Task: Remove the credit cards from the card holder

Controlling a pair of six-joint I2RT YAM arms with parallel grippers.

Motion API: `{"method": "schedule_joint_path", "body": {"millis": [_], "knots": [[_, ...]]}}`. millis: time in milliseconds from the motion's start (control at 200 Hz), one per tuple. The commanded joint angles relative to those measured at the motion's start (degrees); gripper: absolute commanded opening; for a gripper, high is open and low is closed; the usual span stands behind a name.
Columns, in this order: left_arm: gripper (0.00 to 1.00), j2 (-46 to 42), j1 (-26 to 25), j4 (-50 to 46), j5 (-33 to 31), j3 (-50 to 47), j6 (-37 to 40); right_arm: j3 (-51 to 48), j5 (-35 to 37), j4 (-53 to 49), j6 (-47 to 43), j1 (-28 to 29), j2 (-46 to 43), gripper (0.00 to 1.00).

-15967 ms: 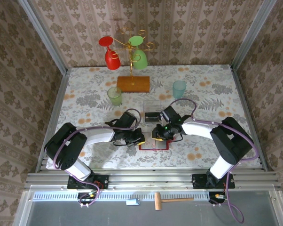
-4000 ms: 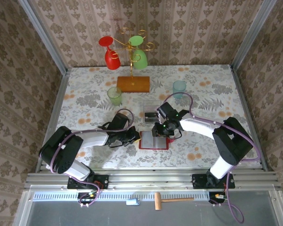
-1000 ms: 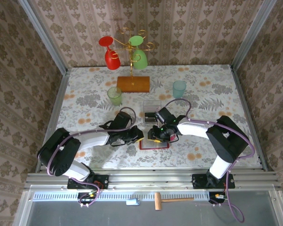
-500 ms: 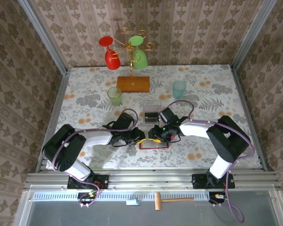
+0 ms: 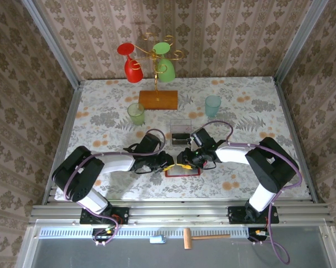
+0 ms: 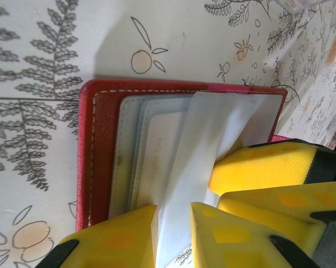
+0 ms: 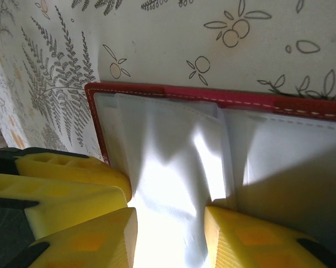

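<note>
Patterned wallpaper closes in a floral surface (image 5: 101, 128), and the red card holder (image 5: 186, 173) lies open on it toward the near edge, about midway between the side edges. Both arms reach inward and meet over it. The left fingers (image 6: 123, 237) and the right fingers (image 7: 252, 237) have the same pale, translucent pocket leaf (image 6: 212, 134) between them, raised off the holder's greyish pockets. The right fingers stand apart over the leaf, and it buckles between them. The left fingers stand a little apart with the leaf filling the gap, and whether they pinch it cannot be told. Faint lettering shows through one pocket. Just beyond the holder, toward the far edge, sits a clear box (image 5: 180, 131). Farther back stand a green cup (image 5: 136, 114), a teal cup (image 5: 212, 105) and a wooden-based rack (image 5: 158, 100) hung with a red glass (image 5: 132, 62) and a green glass (image 5: 166, 62).
</note>
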Motion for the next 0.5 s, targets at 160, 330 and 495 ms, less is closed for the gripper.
{"method": "schedule_joint_path", "body": {"millis": [160,330,495], "knots": [[0.25,1.0,-0.8,-0.3,-0.3,1.3,-1.0,-3.0,-1.5,2.6,1.9,-1.3,-0.1,0.38],[0.27,0.1,-0.9,-1.9,-1.3,1.5,-0.9,-4.2,-2.6,4.5,2.5,-2.1,0.0,0.38],[0.29,-0.8,-0.9,-3.7,-2.2,2.0,-0.4,-5.6,-3.9,6.7,3.1,-3.1,0.0,0.37]]}}
